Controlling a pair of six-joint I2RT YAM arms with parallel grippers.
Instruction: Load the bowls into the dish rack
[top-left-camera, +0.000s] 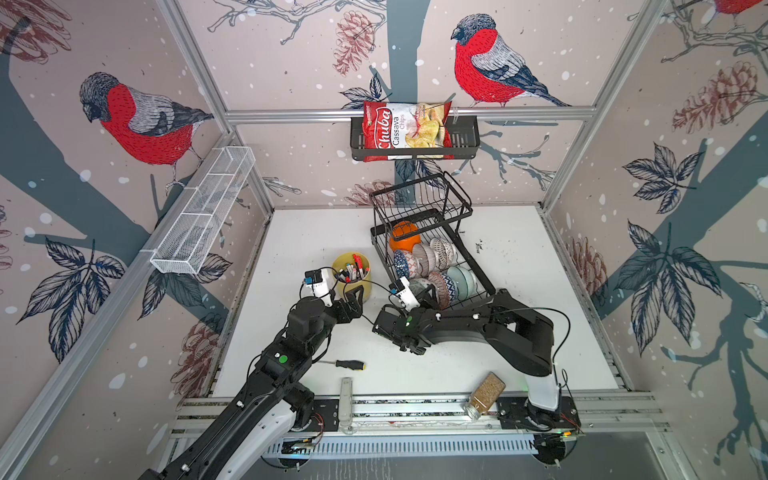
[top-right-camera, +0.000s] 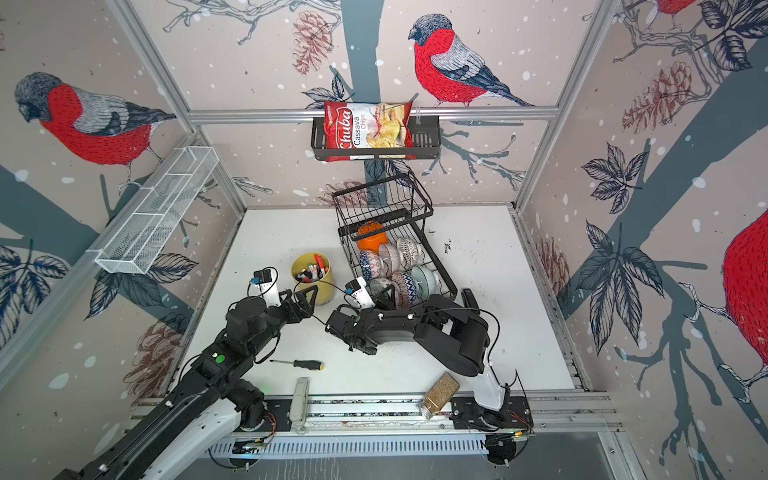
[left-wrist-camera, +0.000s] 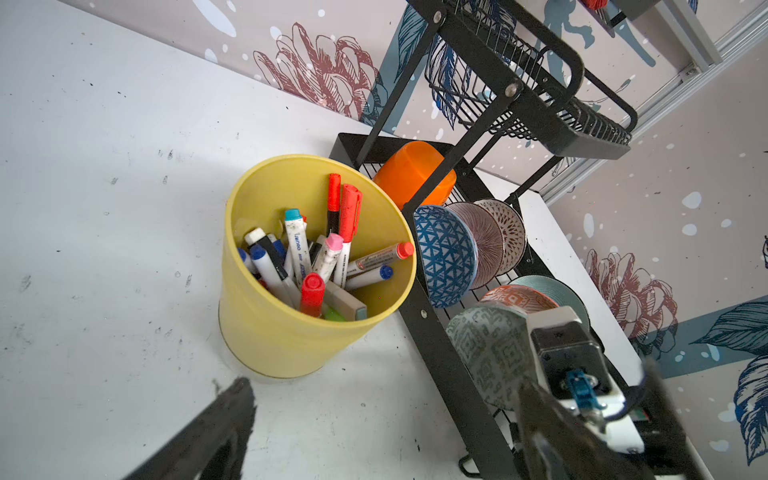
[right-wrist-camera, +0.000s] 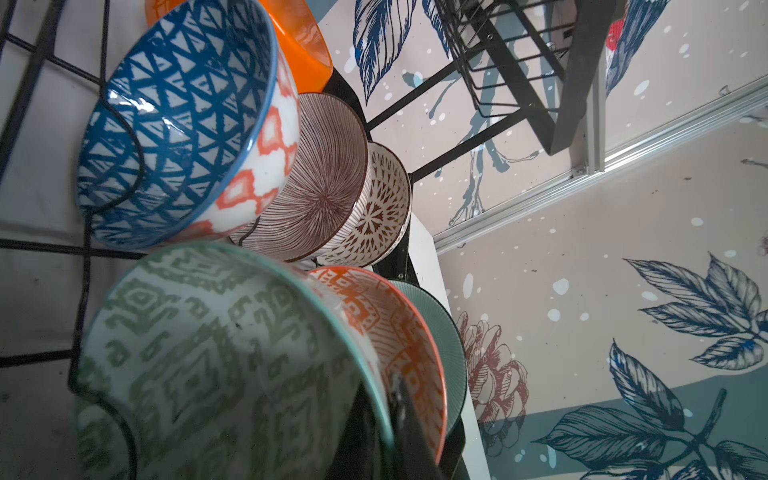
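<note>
**Right gripper (right-wrist-camera: 386, 419) at the green bowl (right-wrist-camera: 216, 353), near end of the rack (left-wrist-camera: 428, 332); left gripper (top-right-camera: 298, 296) wide open beside the cup (left-wrist-camera: 270, 332).**
Other bowls (top-left-camera: 420, 254) stand on edge in the lower tray. Bare worktop (top-left-camera: 540, 311) lies between rack and right edge. The right wrist view shows fingers (right-wrist-camera: 411, 436) astride the green bowl's rim; whether they clamp it cannot be told. Both top views hide this.

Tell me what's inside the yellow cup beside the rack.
The yellow cup holds a loose bunch of markers, capped red, blue, pink, teal and black, plus a pale block. They cover the cup's bottom, so anything under them cannot be seen.
</note>
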